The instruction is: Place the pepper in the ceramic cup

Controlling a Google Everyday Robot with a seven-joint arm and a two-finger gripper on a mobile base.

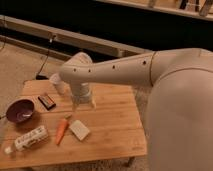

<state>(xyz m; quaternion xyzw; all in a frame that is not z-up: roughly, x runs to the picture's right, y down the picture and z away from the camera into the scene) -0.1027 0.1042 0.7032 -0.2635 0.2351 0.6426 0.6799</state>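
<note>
The orange pepper (61, 129) lies on the wooden table (110, 125), near its front left, with the stem end pointing away from me. The whitish ceramic cup (55, 82) stands at the back left of the table, partly hidden behind my arm. My gripper (83, 105) hangs fingers-down over the table's middle, just behind and to the right of the pepper. It is open and holds nothing. It is apart from the pepper and to the right of the cup.
A dark purple bowl (20, 111) sits at the table's left edge. A white bottle (27, 139) lies at the front left. A flat white block (79, 129) lies right beside the pepper. A small dark object (47, 101) lies near the bowl. My arm (125, 72) spans the right side.
</note>
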